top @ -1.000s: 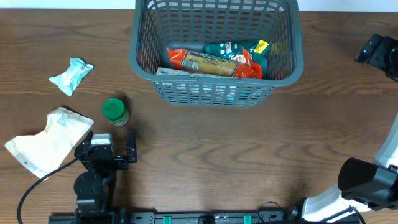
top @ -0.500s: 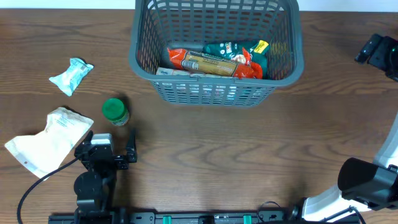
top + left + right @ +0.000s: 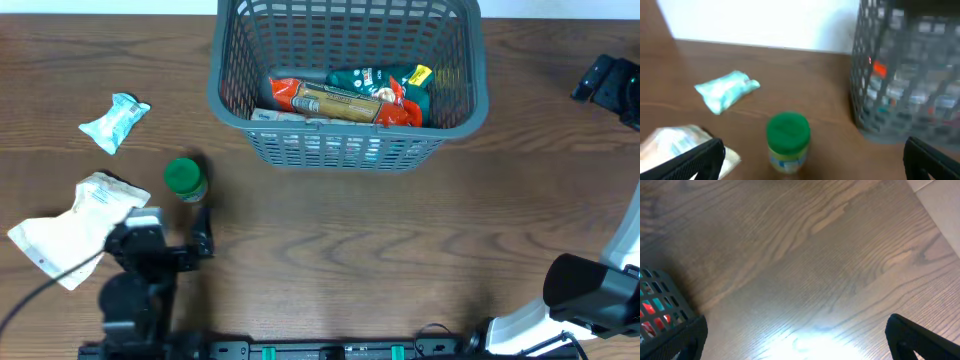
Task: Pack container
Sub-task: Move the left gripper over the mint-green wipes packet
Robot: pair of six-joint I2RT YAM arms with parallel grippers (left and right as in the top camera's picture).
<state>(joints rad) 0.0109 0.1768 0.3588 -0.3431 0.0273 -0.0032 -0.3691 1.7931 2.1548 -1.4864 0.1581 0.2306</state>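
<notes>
The container (image 3: 346,122), a dark grey lattice basket, stands at the far middle of the table and holds a red-orange packet (image 3: 330,100) and a teal packet (image 3: 375,80). In the left wrist view its wall (image 3: 905,75) fills the right side. A green-lidded jar (image 3: 185,180) stands upright just ahead of my left gripper (image 3: 165,220). That gripper (image 3: 814,150) is open, the jar (image 3: 788,136) in line with the gap but beyond the fingertips. My right gripper (image 3: 608,85) is at the far right, open (image 3: 795,330) over bare wood, with a basket corner (image 3: 660,305) at its left.
A pale blue packet (image 3: 113,120) lies at the far left, also in the left wrist view (image 3: 727,90). A white pouch (image 3: 75,220) lies beside my left arm, its edge (image 3: 675,142) near the left finger. The table's far edge (image 3: 765,46) runs behind them.
My left arm has risen a little. The jar, packets, basket and right arm have not moved.
</notes>
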